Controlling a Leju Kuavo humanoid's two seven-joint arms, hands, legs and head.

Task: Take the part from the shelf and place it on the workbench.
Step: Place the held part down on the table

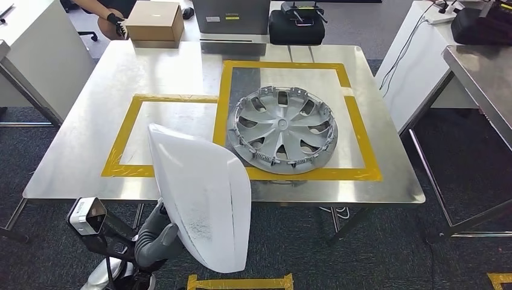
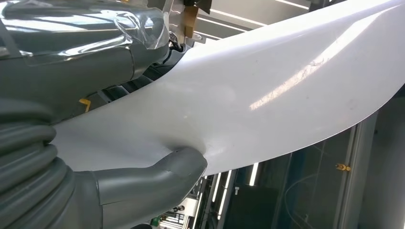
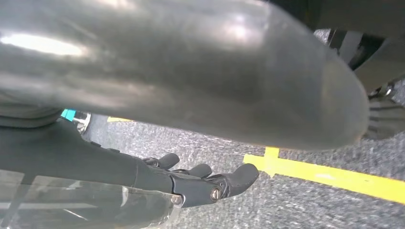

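My left hand [image 1: 156,238] grips a large white curved shell part [image 1: 202,193] by its lower edge, just in front of the near edge of the steel workbench [image 1: 78,157]. Close up, the grey thumb [image 2: 157,179] presses against the white part [image 2: 267,90]. A silver wheel cover [image 1: 282,129] lies on the bench inside a yellow tape rectangle [image 1: 358,127]. A second, smaller yellow tape rectangle [image 1: 124,136] to its left holds nothing; the part's top overlaps it in the picture. My right hand [image 3: 200,179] hangs over grey carpet with fingers apart and nothing in it.
A cardboard box [image 1: 154,21] sits at the bench's far edge, with a person's gloved hand [image 1: 116,23] beside it. A black case [image 1: 296,25] stands behind the bench. Another steel table [image 1: 483,78] is to the right. Yellow floor tape [image 1: 241,282] lies on the carpet.
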